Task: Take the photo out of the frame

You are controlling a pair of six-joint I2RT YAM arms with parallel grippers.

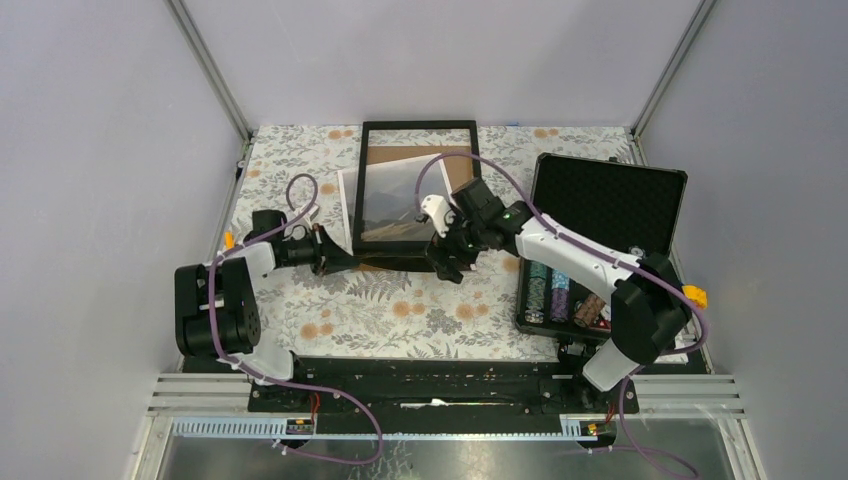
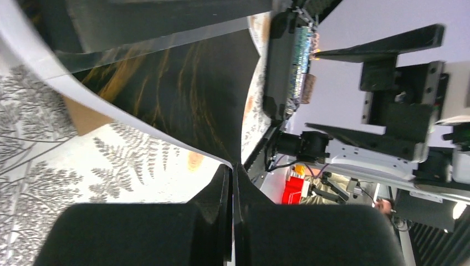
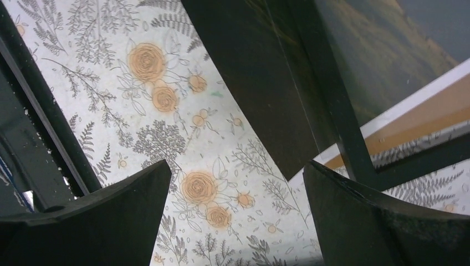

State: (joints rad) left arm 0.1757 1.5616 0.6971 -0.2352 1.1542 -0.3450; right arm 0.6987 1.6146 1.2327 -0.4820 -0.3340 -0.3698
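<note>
Pinches the photo (image 1: 388, 208) by its near-left corner with the left gripper (image 2: 231, 169), fingers pressed flat together on the paper's white edge. Reads as a grip in the left wrist view, though only at the very tip. Holds the right gripper (image 3: 237, 172) wide apart and empty, low over the cloth (image 1: 400, 315), just beside the near-right corner of the frame (image 1: 420, 126), touching nothing as far as can be told.

Finds the photo partly out: skewed against the frame, with a strip of white border and grey sky poking past the left rail. Shows bare brown board (image 1: 420, 158) in the upper part of the opening. Leaves most of the print under the frame, though, at the back-middle of the cloth. Shows the paper bowed upward near the pinch in the left wrist view, so probably lifted there and not lying flat.

Judges the task begun, not finished: loosening and gripping done, drawing clear left to do. Calls next for a pull toward the left and near side, probably with the frame steadied from the right. Risks a crease at the pinched corner, or dragging the frame along. Leaves the open case (image 1: 610, 200) alone on the right, well apart from the work.
</note>
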